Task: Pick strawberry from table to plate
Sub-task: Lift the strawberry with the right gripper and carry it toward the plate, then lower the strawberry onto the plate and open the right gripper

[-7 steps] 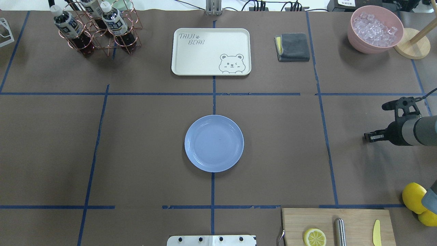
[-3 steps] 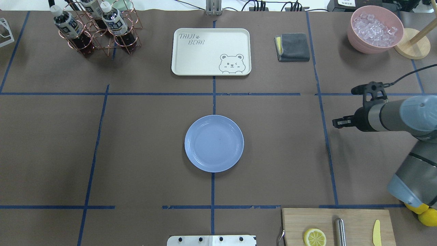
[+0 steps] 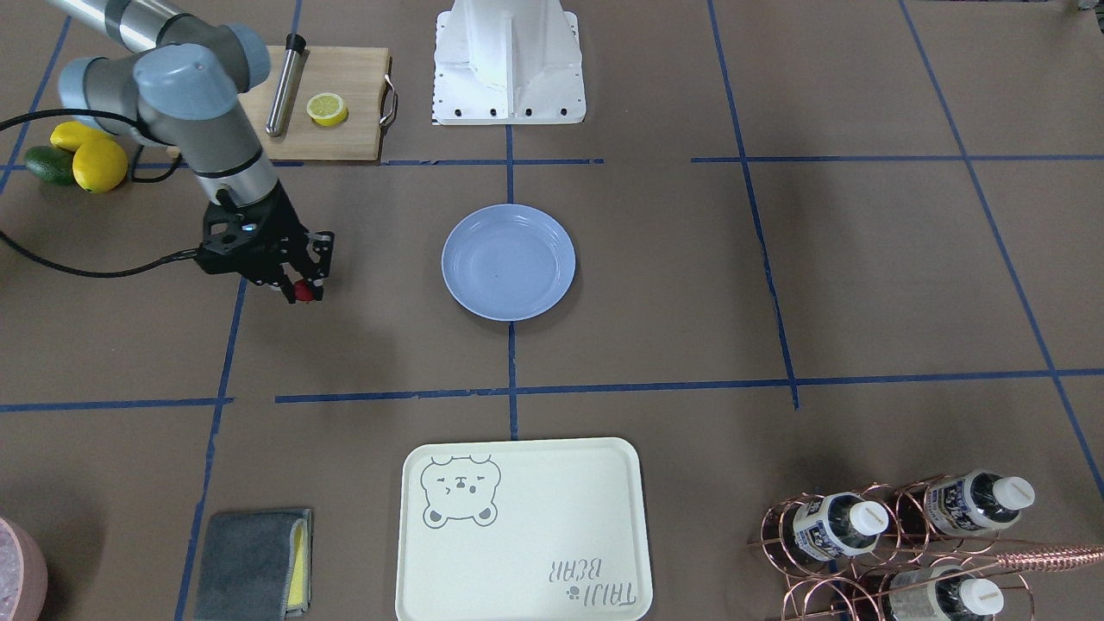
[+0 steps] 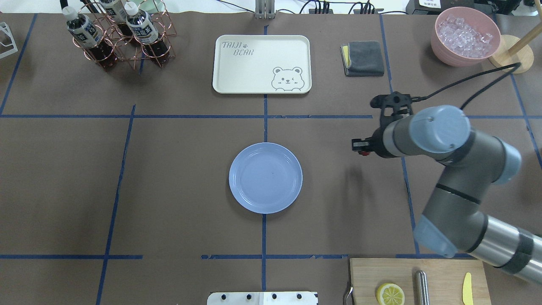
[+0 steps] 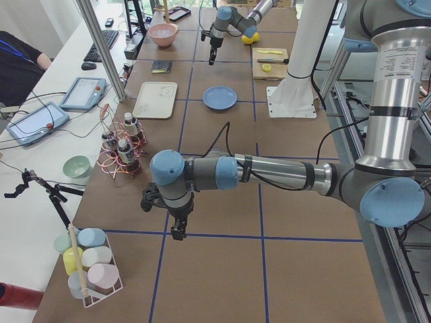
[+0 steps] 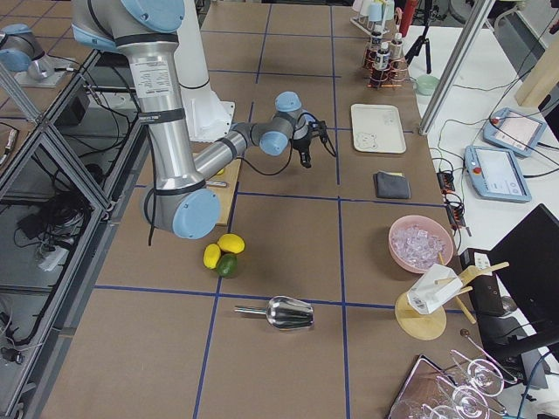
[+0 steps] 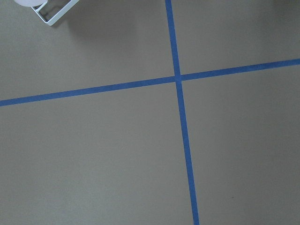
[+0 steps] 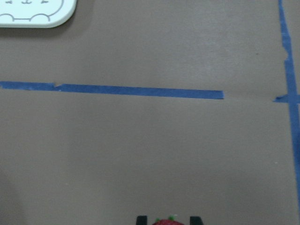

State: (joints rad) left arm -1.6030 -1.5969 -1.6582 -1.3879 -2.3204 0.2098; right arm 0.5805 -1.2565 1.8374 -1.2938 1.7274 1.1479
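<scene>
My right gripper (image 4: 360, 148) hangs above the table (image 4: 169, 169), to the right of the plate (image 4: 265, 177) in the overhead view. It is shut on the small red strawberry (image 3: 302, 291), which shows between the fingertips at the bottom edge of the right wrist view (image 8: 168, 221). The round light blue plate (image 3: 509, 261) has nothing on it. My left gripper (image 5: 176, 232) shows only in the exterior left view, low over bare table far from the plate, and I cannot tell whether it is open or shut.
A cream bear tray (image 4: 261, 63), a grey cloth (image 4: 363, 58), a pink bowl of ice (image 4: 465, 36) and a bottle rack (image 4: 123, 38) line the far side. A cutting board (image 4: 417, 281) with a lemon half sits near the robot's base.
My right arm has swung left across the overhead view, from the table's right edge towards the plate, carrying the strawberry.
</scene>
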